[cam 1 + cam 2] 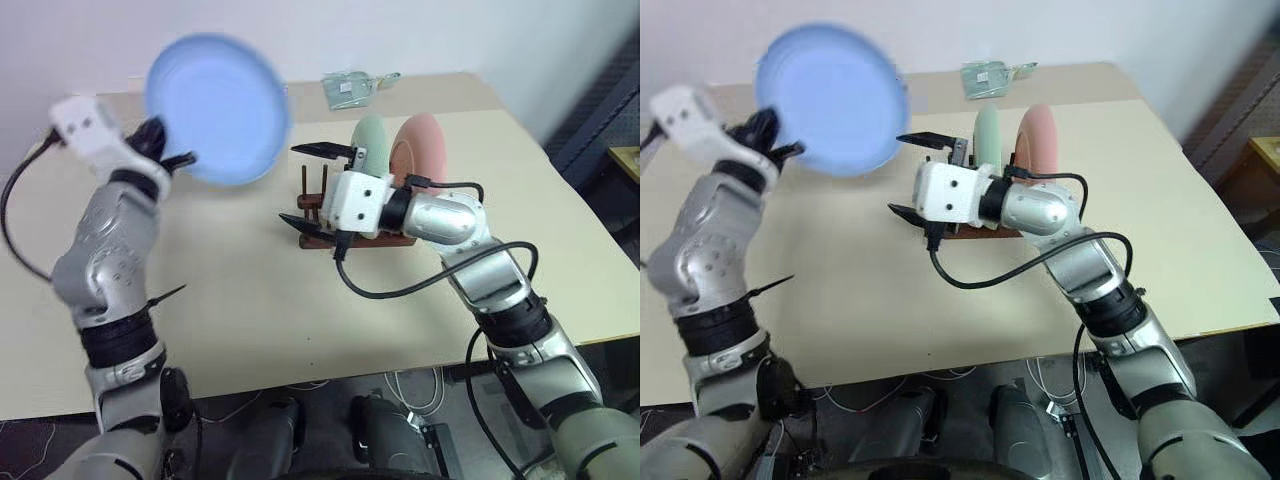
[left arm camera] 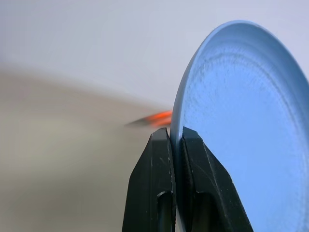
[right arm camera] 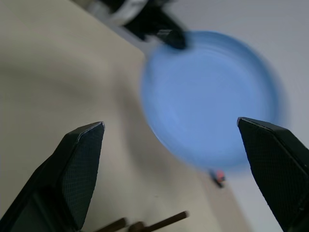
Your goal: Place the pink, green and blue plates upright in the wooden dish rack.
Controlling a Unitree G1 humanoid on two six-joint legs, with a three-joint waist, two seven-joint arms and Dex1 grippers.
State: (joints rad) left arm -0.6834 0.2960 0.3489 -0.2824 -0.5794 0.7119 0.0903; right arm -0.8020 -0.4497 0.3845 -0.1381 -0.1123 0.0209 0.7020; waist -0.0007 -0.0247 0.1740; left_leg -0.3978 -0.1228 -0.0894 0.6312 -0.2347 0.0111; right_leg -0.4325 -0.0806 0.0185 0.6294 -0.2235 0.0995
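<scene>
The right gripper (image 1: 305,185) hangs level above the table (image 1: 250,300), fingers spread wide with nothing between them, directly in front of the wooden dish rack (image 1: 318,232). In the rack, at 2 o'clock from that gripper, the green plate (image 1: 368,142) and the pink plate (image 1: 420,148) stand upright side by side. At 10 o'clock, the left gripper (image 1: 165,150) is pressed together on the rim of the blue plate (image 1: 220,108), holding it raised clear of the table. A small packet (image 1: 350,88) lies at the far edge.
</scene>
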